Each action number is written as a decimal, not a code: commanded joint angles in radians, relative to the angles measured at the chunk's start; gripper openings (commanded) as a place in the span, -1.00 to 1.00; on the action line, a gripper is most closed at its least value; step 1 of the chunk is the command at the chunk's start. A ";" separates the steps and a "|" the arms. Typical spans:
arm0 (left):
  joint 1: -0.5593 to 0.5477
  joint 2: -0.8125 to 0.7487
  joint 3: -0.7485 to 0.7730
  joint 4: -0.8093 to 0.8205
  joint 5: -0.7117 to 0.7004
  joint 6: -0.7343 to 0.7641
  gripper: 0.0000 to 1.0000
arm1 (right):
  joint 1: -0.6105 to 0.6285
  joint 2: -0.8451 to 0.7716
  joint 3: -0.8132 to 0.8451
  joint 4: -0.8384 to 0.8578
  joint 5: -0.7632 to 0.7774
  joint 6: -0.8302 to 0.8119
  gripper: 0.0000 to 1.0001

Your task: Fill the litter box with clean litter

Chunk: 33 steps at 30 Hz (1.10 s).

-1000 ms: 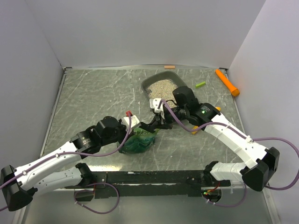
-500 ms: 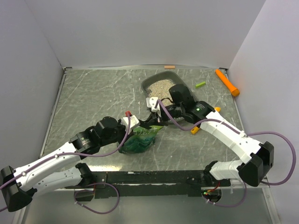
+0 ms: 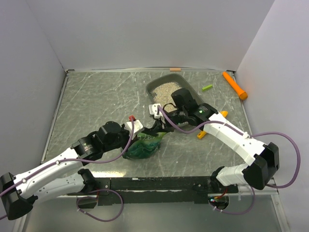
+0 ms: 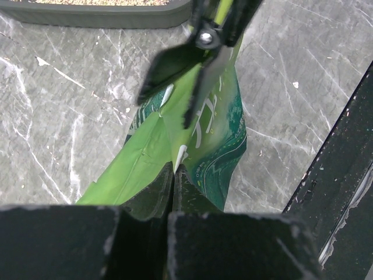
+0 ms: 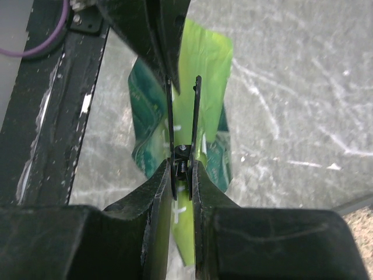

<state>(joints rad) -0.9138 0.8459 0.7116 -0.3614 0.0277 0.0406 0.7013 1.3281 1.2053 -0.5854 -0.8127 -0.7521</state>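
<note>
- top view: litter box (image 3: 150,90) upper centre of frame, litter (image 3: 166,88) inside it; green bag (image 3: 144,147) on table (image 3: 96,101) just below, mid-frame; orange scoop (image 3: 234,85) upper right, well apart
- top view: both wrists meet over bag, jaws not readable here
- left wrist view: left gripper (image 4: 173,170) pinched tight on bag's upper edge, bottom centre; black tool (image 4: 172,63) at top, two blades spread from a pivot screw, straddling bag; box wall along top edge
- right wrist view: right gripper (image 5: 181,167) narrow, clamped on black tool at its pivot, blades edge-on either side of bag; sliver of litter in lower right corner
</note>
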 commanded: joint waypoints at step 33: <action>0.004 -0.082 -0.008 0.018 -0.098 -0.025 -0.98 | 0.056 0.117 0.108 -0.295 0.187 -0.102 -1.00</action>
<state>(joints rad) -0.9142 0.8021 0.6945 -0.3714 -0.0105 0.0315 0.7403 1.4303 1.3235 -0.8574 -0.6098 -0.8478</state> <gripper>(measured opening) 0.025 0.208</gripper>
